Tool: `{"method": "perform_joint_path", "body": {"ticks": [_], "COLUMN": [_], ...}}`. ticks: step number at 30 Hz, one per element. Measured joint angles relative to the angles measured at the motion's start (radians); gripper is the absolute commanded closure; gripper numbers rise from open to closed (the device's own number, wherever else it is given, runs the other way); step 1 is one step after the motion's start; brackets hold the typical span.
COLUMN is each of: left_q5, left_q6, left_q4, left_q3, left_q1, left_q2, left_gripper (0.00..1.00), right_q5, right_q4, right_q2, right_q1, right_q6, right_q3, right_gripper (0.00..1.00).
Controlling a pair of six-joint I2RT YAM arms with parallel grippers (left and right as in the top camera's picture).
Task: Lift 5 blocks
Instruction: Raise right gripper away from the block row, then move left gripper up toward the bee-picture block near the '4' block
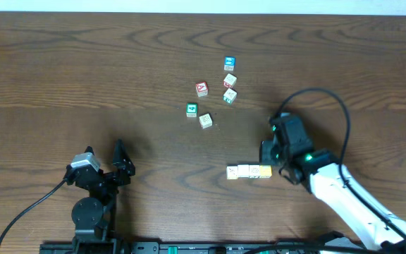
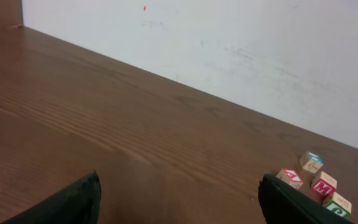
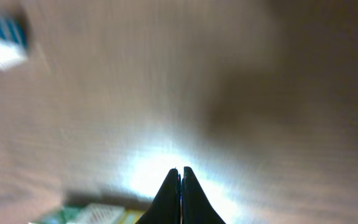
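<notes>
From overhead, ten cubes lie on the wooden table. Six are scattered loose past the middle: one blue cube, one red cube, one green cube and three cream cubes. Nearer the arms, the row of blocks lies end to end. I count four in it, yellow at its right end and pale ones beside it. Its right end sits just beside the right gripper, whose fingertips are too dark to make out here. The left gripper rests well apart from every cube, its two fingers spread.

In the left wrist view, the jaws stand wide apart with only bare wood between them. A cluster of four cubes shows at the lower right: one blue-topped, two with red letters, one green. A pale wall runs behind the table.

The right wrist view is blurred. The two fingers are pressed together with nothing between them, and one blue-striped cube sits at the upper left. A few pale and yellow faces of the row sit at the bottom left.
</notes>
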Motion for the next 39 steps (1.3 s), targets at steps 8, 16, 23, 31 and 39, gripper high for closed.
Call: {"method": "perform_joint_path", "body": {"ticks": [8,16,23,31,39], "left_q5": [0.000,-0.005,0.117,0.257,0.289], "left_q6": [0.000,0.001,0.003,0.004,0.004], "left_q4": [0.000,0.009,0.023,0.206,0.163], "left_q3": [0.000,0.000,0.000,0.084,0.443], "left_q1": [0.000,0.000,0.000,-0.029,-0.225], "left_q2": [0.000,0.000,0.109,0.555,1.034], "left_gripper": [0.19,0.19,0.19,0.19,0.18], "right_q5": [0.011,0.004,-0.092,-0.157,-0.180], "right_q4": [-0.128,-0.171,-0.139,-0.135,-0.136], "right_q2": [-0.117,-0.122,-0.122,-0.121,-0.112], "right_q1": [-0.109,-0.202,-0.293,-0.375,-0.386], "right_q6": [-0.072,-0.167,-0.219,-0.240,-0.258], "right_q3": [0.104,0.104,0.104,0.102,0.102], "right_gripper": [0.99,0.98,0.92,0.91,0.88]}}
